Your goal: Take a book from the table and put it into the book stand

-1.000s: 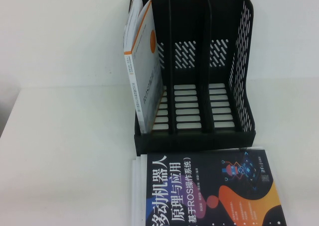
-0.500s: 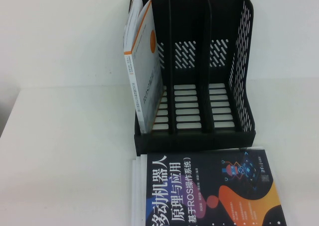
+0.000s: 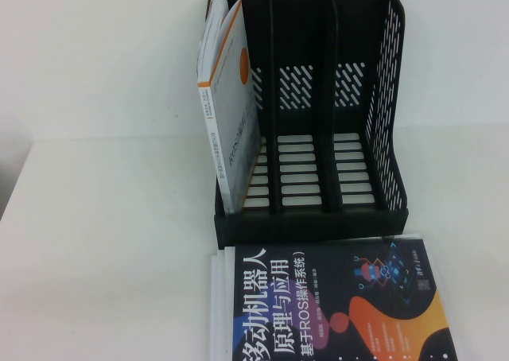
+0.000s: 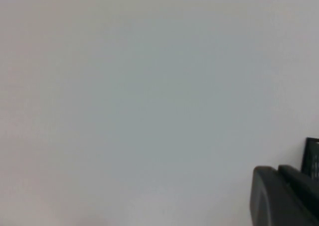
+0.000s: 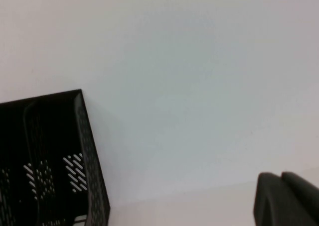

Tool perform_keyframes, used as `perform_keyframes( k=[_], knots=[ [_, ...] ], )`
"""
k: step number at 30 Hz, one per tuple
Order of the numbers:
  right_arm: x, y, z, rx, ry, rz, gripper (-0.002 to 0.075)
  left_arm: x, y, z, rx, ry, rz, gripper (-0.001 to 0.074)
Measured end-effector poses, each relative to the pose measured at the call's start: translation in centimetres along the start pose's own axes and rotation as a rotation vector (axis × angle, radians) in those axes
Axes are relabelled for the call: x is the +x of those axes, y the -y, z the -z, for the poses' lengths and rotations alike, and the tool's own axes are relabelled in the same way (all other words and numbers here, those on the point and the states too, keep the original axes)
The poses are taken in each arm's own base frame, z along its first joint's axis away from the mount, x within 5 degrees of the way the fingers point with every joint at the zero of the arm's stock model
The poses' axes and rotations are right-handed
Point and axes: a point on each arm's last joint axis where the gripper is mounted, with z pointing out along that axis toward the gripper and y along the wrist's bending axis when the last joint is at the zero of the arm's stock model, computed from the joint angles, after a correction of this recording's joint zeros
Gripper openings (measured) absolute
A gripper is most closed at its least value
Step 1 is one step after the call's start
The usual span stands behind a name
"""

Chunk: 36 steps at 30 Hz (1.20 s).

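The book (image 3: 334,301) lies flat on the counter (image 3: 103,242), cover up, just in front of the stand (image 3: 386,98), on top of some white books (image 3: 218,305). The stand's left slot holds a white book with an orange stripe (image 3: 227,106), leaning; the middle and right slots hold nothing. Neither arm shows from above. Each wrist view shows only a dark edge of its gripper, left (image 4: 284,196) and right (image 5: 286,198); how the jaws stand I cannot tell
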Motion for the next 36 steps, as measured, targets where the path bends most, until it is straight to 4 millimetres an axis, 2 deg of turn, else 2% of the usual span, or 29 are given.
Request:
perform_keyframes(
  k=[4,7,11,15,19,23,27,31,36],
  knots=[
    [-1.9,-0.2,1.0,0.023,-0.044,0.003,-0.0001,-3.3,1.1,0.0,0.034,0.01,-0.043,-0.0002],
    [-3.0,-0.3,0.9,0.046,-0.12,0.001,-0.0001,-5.5,1.5,0.0,0.044,0.067,-0.049,-0.0002],
    [-3.0,-0.3,-0.6,0.073,-0.252,0.001,-0.0002,-6.2,1.6,0.0,0.042,0.109,-0.046,-0.0002],
    [-3.1,-0.6,-2.0,0.051,-0.261,-0.041,-0.0002,-5.5,1.7,-0.4,0.046,0.017,-0.025,-0.0002],
    [-3.9,-1.0,-3.2,0.027,-0.221,-0.074,-0.0002,-4.0,2.1,-1.1,0.062,-0.238,0.027,-0.0002],
    [-4.0,-1.1,-5.1,0.045,-0.342,-0.099,-0.0001,-2.8,2.6,-2.3,0.074,-0.499,0.094,-0.0002],
    [-2.5,-1.5,-7.3,0.037,-0.525,-0.176,-0.0002,-1.5,2.9,-4.2,0.061,-0.687,0.173,-0.0002],
    [0.3,-2.2,-9.7,-0.019,-0.767,-0.191,-0.0002,0.3,3.3,-5.8,0.052,-0.854,0.29,-0.0002],
    [2.8,-3.0,-12.3,-0.141,-0.909,-0.194,-0.0002,2.5,4.3,-7.5,0.163,-1.08,0.346,-0.0002]
  ],
)
